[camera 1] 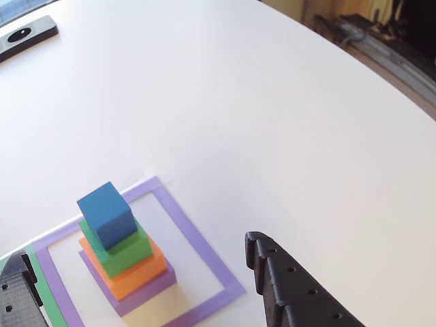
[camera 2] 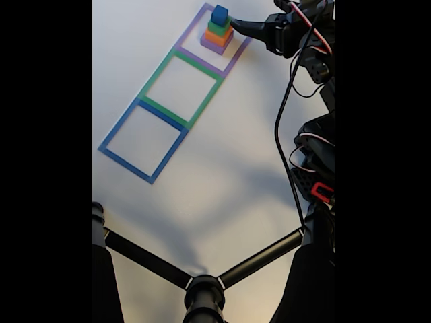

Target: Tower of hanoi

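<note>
Hanoi tower (camera 1: 122, 252) btwn open hand (camera 1: 136, 269) fingers.

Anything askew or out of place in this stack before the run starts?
Slightly: the blue cube sits twisted and shifted off-centre on the green block. The orange and purple blocks look squarely stacked inside the purple tape square.

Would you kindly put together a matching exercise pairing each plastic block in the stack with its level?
Things:
1. small blue plastic cube
2. green plastic square block
3. orange plastic square block
4. flat purple plastic square block

Levels:
A. bottom, lying inside the purple tape outline
B. directly under the top block
C. top
D. directly on the bottom block

Pairs: 1-C, 2-B, 3-D, 4-A
</note>
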Tool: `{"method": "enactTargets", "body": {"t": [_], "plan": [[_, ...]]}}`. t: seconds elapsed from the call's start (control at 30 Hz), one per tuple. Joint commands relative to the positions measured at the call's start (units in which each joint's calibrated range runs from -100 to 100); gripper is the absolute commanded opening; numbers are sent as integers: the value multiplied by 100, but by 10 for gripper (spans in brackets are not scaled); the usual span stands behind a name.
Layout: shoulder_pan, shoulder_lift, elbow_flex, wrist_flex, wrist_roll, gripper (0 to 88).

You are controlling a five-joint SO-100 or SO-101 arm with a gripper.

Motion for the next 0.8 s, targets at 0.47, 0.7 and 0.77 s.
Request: {"method": "enactTargets", "body": {"t": [0.47,0.7,0.77], "plan": [[-254,2569,839,-4463,0,405],[-406,3482,812,-5491,0,402],[-452,3707,794,-5726,0,403]]}}
